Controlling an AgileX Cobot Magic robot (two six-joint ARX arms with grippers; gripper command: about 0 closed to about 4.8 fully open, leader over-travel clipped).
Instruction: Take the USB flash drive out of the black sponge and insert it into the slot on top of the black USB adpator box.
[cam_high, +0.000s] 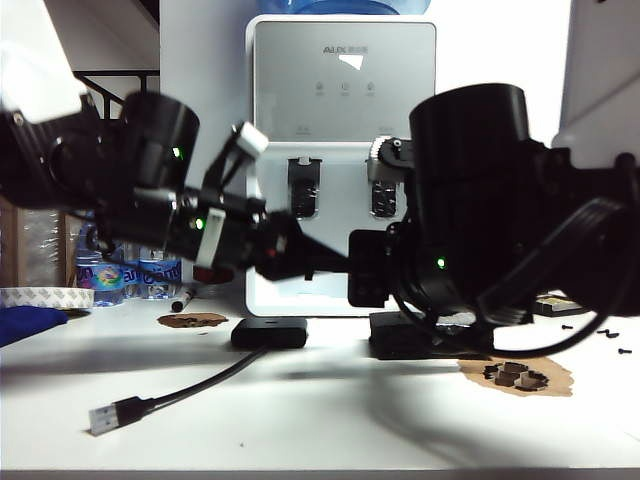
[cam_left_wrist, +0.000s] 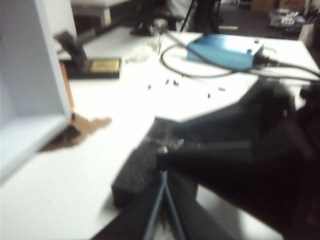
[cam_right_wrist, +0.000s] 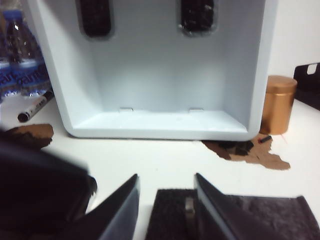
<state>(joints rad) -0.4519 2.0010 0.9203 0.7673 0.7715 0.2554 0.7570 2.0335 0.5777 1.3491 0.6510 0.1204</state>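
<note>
The black sponge (cam_right_wrist: 170, 215) lies on the white table under my right gripper (cam_right_wrist: 166, 176). Its fingers stand open over the sponge's end. The USB flash drive (cam_right_wrist: 189, 207) sticks up from the sponge, close beside one finger. In the blurred left wrist view my left gripper (cam_left_wrist: 163, 172) is shut, its tips just short of the small silver drive (cam_left_wrist: 161, 149) on the sponge (cam_left_wrist: 142, 167). In the exterior view the left gripper (cam_high: 320, 262) reaches toward the middle. The black USB adpator box (cam_high: 269, 332) lies left of the sponge (cam_high: 410, 338). Its slot is hidden at this angle.
The water dispenser (cam_high: 342, 150) stands close behind. The box's cable runs to a silver plug (cam_high: 105, 417) near the front edge. Brown paper with black foam scraps (cam_high: 515, 375), a copper can (cam_right_wrist: 278, 102), a marker (cam_right_wrist: 34, 107), bottles (cam_high: 120, 275) and a blue box (cam_left_wrist: 225, 50) lie around.
</note>
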